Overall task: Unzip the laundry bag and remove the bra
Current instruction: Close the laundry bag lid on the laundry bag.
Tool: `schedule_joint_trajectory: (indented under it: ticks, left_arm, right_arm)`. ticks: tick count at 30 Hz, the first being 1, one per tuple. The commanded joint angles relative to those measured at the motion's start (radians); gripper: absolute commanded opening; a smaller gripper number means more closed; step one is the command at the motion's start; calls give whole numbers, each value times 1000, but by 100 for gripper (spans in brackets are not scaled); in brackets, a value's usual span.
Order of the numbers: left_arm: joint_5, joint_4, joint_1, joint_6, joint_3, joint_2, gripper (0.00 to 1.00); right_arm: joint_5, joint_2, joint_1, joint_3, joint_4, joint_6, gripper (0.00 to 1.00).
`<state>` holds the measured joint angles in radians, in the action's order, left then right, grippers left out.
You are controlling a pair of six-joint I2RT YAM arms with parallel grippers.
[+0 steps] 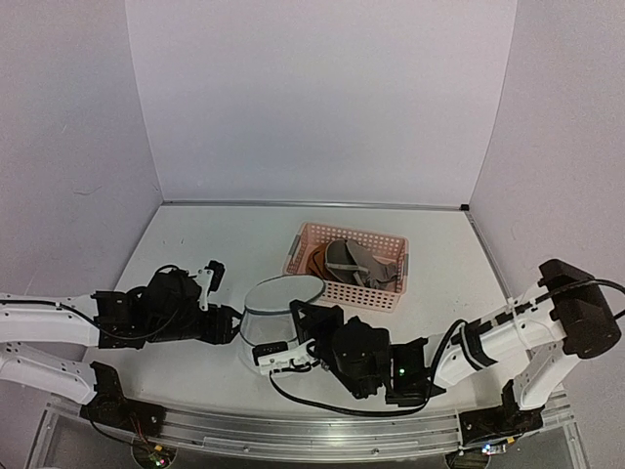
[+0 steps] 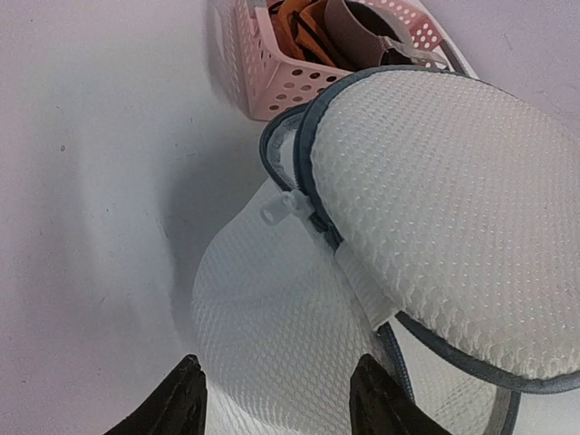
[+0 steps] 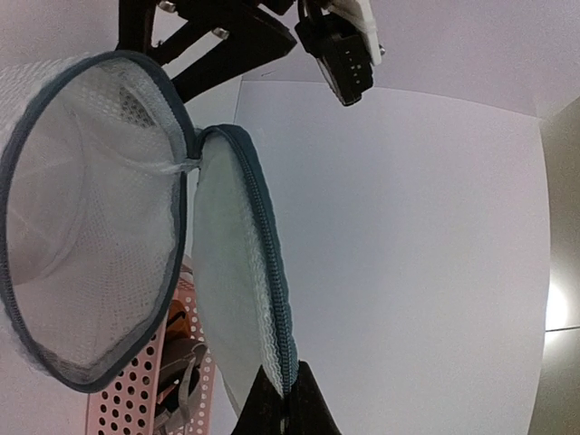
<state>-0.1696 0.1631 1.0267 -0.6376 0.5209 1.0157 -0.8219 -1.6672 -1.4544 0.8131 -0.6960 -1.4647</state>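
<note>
Sitting at the near middle of the white counter [image 1: 195, 254], the small cylindrical translucent white mesh laundry bag [image 1: 281, 305] is unzipped, with its dark-rimmed mouth gaping. The round zip lid [image 3: 231, 272] is swung aside and attached only at its hinge strip.

The left gripper [image 2: 281, 403] reaches in from the left. Its black fingers [image 2: 186, 403] stand about half apart with the bag's mesh body between them but not gripped, apparently to brace it.

The right gripper [image 3: 283, 406] has its fingers pinched tight on the lid's zipped edge, which holds the lid clear of the mouth.

No garment shows inside the bag in the right wrist view. The grey-taupe padded bra with orange-brown lining [image 1: 354, 259] lies in the pink perforated plastic basket [image 1: 356, 293], just beyond the bag on its far right.

By my judgement both steps are complete, and only the release of the bag remains.
</note>
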Motion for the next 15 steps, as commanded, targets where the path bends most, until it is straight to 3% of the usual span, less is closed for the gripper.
schedule_joint_trajectory:
  ticks: [1,6,15]
  left_arm:
    - [-11,-42,3,-31,-12,13,55]
    - [-40,-29,3,-49,-27,-1,54]
    - [-205,110,3,-102,-34,-80,53]
  right_arm:
    - [-34,-43,-13,18,-91,114,0]
    - [-18,-59,-19,40,-14,222,0]
    - [27,-55,-38,57,100,377,15]
